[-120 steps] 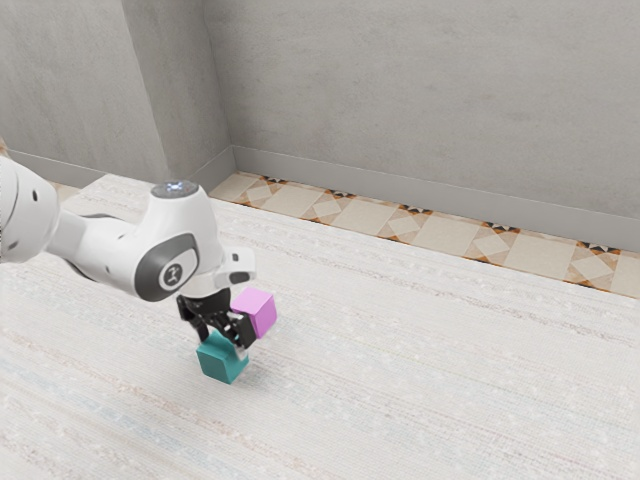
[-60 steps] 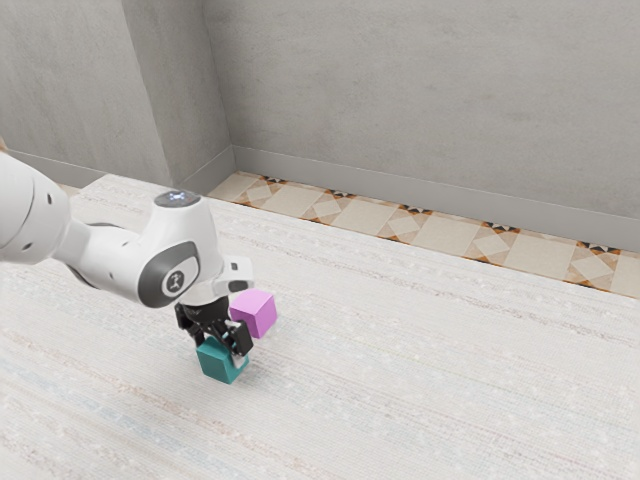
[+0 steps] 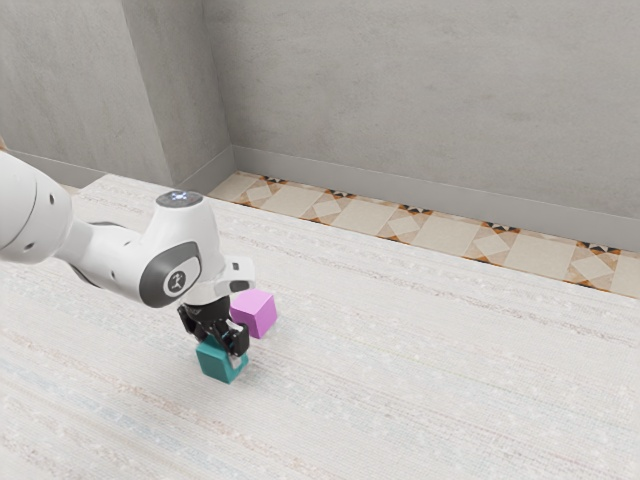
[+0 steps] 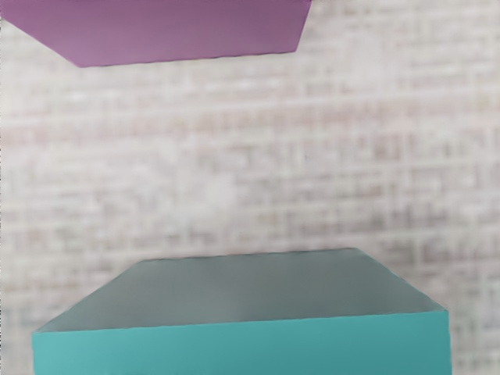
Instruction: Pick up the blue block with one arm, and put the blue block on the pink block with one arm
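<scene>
Black gripper point(image 3: 222, 342) hangs right at the top of the blue-green cube block point(image 3: 222, 364); whether it is clamped or apart I cannot tell. White Franka arm point(image 3: 110, 262) reaches in, hand pointing straight down. Both blocks rest on the pale wooden table point(image 3: 420, 380). Pink cube block point(image 3: 255, 313) sits near the blue-green one, at its one o'clock.
</scene>
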